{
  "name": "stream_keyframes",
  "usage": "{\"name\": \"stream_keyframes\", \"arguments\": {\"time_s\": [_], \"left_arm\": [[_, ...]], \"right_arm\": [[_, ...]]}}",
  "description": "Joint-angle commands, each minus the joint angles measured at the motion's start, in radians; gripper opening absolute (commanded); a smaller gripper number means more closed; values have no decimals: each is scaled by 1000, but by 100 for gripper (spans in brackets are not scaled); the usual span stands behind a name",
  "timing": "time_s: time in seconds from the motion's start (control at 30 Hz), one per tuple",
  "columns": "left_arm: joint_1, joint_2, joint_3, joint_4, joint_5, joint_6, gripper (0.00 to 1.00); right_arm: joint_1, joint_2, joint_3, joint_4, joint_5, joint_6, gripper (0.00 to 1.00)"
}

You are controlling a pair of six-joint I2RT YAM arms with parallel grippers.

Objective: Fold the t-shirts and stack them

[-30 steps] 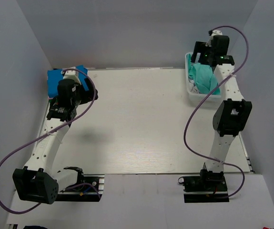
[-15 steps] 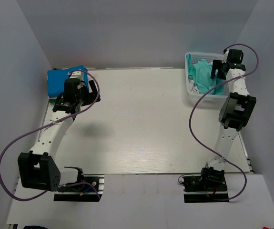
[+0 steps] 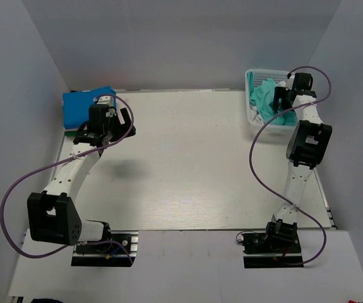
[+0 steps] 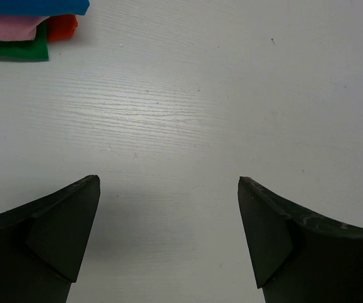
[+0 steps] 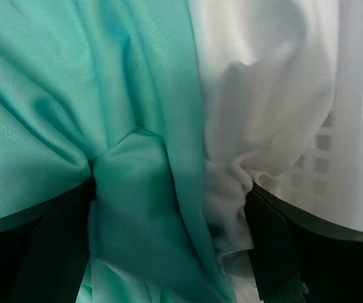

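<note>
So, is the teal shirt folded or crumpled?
Crumpled. The teal shirt lies bunched and creased in the basket, not flat.

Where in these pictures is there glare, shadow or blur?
Top external: the left arm throws a soft shadow on the table. Left wrist: a pale glare patch on the table; the fingers are dark. Right wrist: the white shirt is nearly washed out, the basket beside it blurred.

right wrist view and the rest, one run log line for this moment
left fingers: open over table | right fingers: open in basket, around teal t-shirt and white t-shirt | folded stack: far-left corner
</note>
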Motion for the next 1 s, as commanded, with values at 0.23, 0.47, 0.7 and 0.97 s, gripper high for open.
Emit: {"name": "stream_keyframes", "arguments": {"time_s": [0.23, 0.47, 0.7, 0.97], "left_arm": [[-4, -13, 31, -1, 8, -34, 100], [-4, -53, 31, 8, 17, -34, 100], [-4, -105, 31, 27, 17, -24, 100], [-4, -150, 21, 59, 26, -24, 100]], "right_arm": [[-15, 53, 29, 19, -168, 60, 3], [-17, -164, 12, 135, -100, 89, 0], [-11, -448, -34, 269, -159, 93, 0], [9, -626, 33, 344, -273, 148, 0]]}}
